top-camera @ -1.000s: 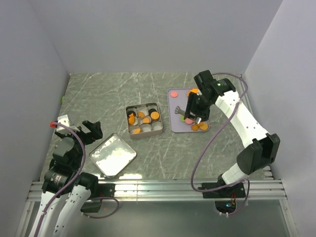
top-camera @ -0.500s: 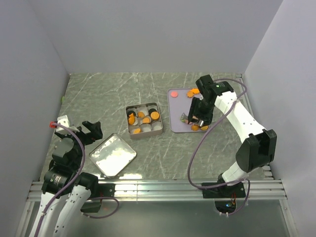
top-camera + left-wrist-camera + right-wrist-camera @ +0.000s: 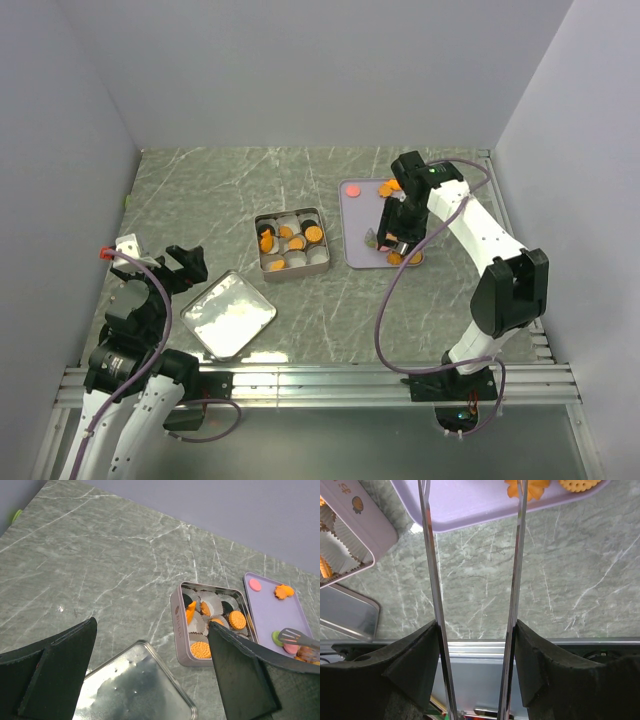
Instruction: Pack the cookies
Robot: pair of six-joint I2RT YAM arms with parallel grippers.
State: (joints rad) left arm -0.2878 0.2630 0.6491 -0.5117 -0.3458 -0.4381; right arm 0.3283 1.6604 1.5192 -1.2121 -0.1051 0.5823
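Observation:
Cookies lie on the lavender tray [image 3: 358,215]: a pink one [image 3: 352,188], an orange one [image 3: 385,188] and orange ones at its near edge [image 3: 396,258]. Several orange cookies sit in paper cups in the square tin [image 3: 291,242], also in the left wrist view [image 3: 200,650]. My right gripper [image 3: 397,228] holds metal tongs [image 3: 431,580], whose blades stand apart, with their tips [image 3: 371,240] over the near left part of the tray. My left gripper [image 3: 180,268] is open and empty, above the tin lid [image 3: 228,315].
The tin lid [image 3: 130,685] lies upside down near the left arm. The tin [image 3: 178,625] stands just left of the tray [image 3: 270,610]. Grey walls close the table on three sides. A metal rail runs along the near edge [image 3: 480,645].
My right gripper, with the tongs, has moved a little toward the near edge of the tray and turned. The left arm has not moved.

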